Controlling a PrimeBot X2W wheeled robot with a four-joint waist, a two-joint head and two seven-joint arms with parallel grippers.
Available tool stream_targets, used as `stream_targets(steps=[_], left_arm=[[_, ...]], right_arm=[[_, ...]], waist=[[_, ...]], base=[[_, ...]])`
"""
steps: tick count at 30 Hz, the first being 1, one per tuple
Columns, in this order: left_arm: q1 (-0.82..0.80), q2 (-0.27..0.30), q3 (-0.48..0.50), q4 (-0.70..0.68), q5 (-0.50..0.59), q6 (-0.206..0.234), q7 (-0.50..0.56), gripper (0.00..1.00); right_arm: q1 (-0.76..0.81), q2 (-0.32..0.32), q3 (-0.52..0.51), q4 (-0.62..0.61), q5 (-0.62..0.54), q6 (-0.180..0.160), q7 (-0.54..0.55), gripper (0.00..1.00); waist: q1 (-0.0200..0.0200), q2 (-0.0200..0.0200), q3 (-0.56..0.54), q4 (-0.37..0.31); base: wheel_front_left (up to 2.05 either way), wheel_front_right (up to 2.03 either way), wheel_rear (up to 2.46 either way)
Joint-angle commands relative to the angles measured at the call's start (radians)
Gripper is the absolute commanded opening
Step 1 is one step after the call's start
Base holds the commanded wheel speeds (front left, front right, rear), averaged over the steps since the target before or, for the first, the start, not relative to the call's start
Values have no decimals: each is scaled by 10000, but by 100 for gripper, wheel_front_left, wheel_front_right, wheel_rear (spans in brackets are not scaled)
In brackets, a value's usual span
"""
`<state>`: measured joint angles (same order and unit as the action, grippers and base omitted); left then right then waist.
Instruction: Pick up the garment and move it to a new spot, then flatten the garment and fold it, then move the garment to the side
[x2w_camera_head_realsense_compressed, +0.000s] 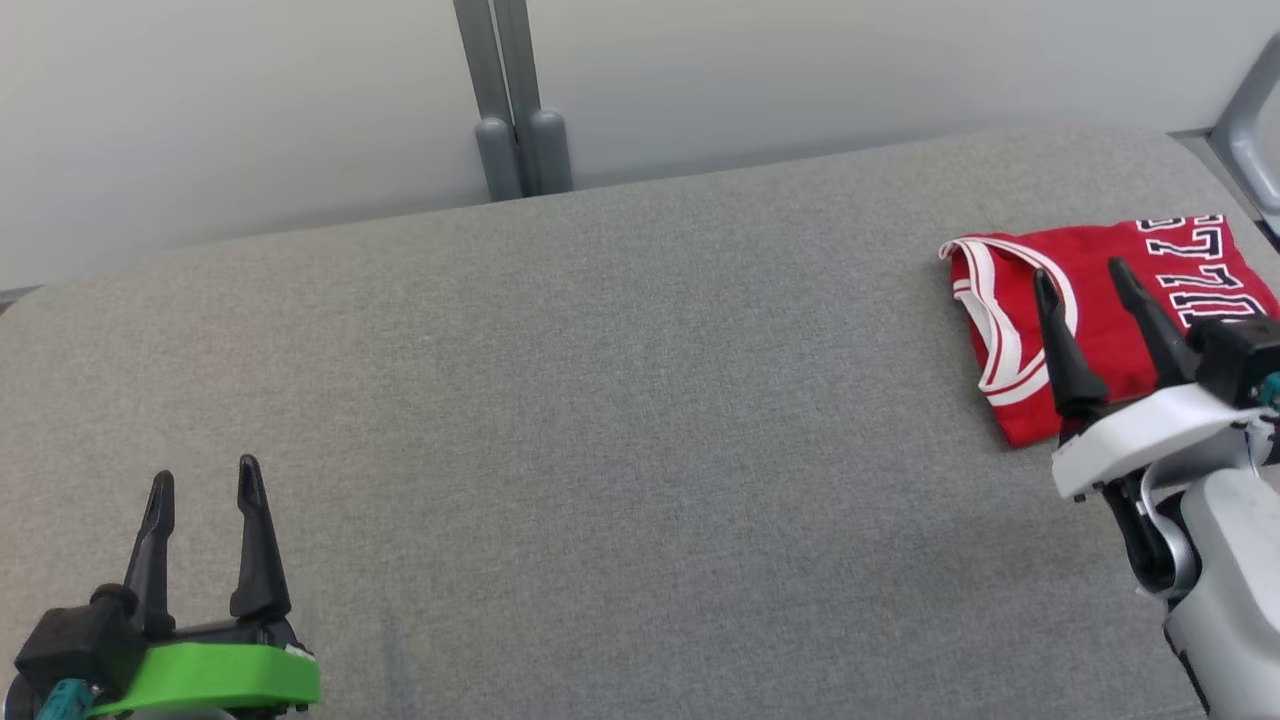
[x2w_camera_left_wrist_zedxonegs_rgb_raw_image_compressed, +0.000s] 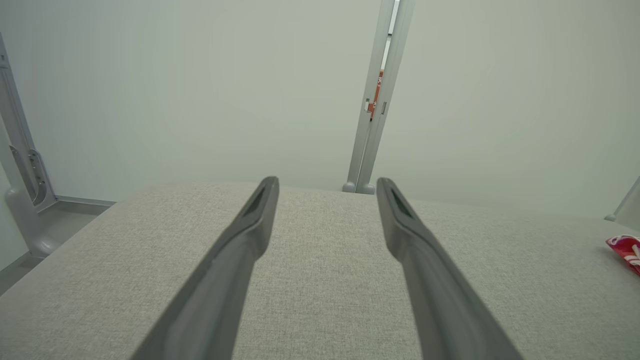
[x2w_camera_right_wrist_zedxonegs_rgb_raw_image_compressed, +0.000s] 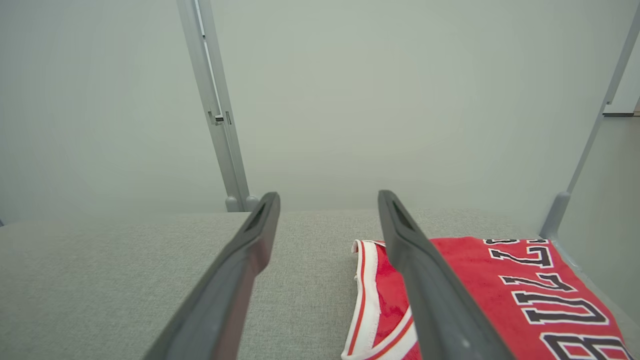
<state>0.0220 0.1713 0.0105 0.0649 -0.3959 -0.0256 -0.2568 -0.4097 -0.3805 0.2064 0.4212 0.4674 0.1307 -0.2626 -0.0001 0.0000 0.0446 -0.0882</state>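
Head view looks down on a wide grey fabric surface (x2w_camera_head_realsense_compressed: 600, 400) with a folded red garment (x2w_camera_head_realsense_compressed: 1090, 245) lying flat near its far right corner, white trim along its left edge. The right gripper (x2w_camera_head_realsense_compressed: 1080, 270) overlaps the garment's near side with its two dark fingers spread wide and nothing between them; whether they touch the cloth cannot be told. The left gripper (x2w_camera_head_realsense_compressed: 205, 470) sits at the lower left, well apart from the garment, fingers equally wide and empty, over bare fabric. A grey upright post (x2w_camera_head_realsense_compressed: 510, 100) stands behind the surface against a pale wall. Right wrist view adds detail the head view lacks: the garment (x2w_camera_right_wrist_zedxonegs_rgb_raw_image_compressed: 500, 280) shows black letters outlined in white, and one finger of the right gripper (x2w_camera_right_wrist_zedxonegs_rgb_raw_image_compressed: 328, 194) crosses its trimmed edge. The lettering is cut off by the frame's lower edge there, and partly hidden behind the gripper in the head view. Left wrist view shows the left gripper (x2w_camera_left_wrist_zedxonegs_rgb_raw_image_compressed: 326, 181) pointing across bare fabric, with the garment (x2w_camera_left_wrist_zedxonegs_rgb_raw_image_compressed: 625, 247) a red sliver at the right edge.
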Motion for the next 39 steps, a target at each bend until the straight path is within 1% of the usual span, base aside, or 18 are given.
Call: stream_targets(steps=[1,7,12,17,27,39], left_arm=[[275,-80,19,-71,115,-76,-64,100],[825,-233,84,100,686,-63,-83,100],[804,-366,184,558,1133,-163,-79,100],[390,-565,228,1002,1395,-355,-79,100],[-69,-704,286,1333,1888,-702,-80,100],[-264,-860,460,1439,1994,-873,-81,100]], right_arm=[[441,104,-216,-266,-208,2,-22,100],[1735,897,-980,-1134,-582,2,-23,100],[2296,1314,-905,-1227,-796,2,-23,100],[2397,1607,-858,-1120,-937,2,-23,100],[2503,1771,-737,-790,-1099,2,-23,100],[2336,1724,-462,-680,-959,2,-23,100]], waist=[[1,0,-631,412],[1,0,-801,538],[1,0,-845,666],[1,0,-809,769],[1,0,-746,851],[1,0,-673,616]], base=[[0,0,0],[0,0,0],[0,0,0],[0,0,0],[0,0,0],[0,0,0]])
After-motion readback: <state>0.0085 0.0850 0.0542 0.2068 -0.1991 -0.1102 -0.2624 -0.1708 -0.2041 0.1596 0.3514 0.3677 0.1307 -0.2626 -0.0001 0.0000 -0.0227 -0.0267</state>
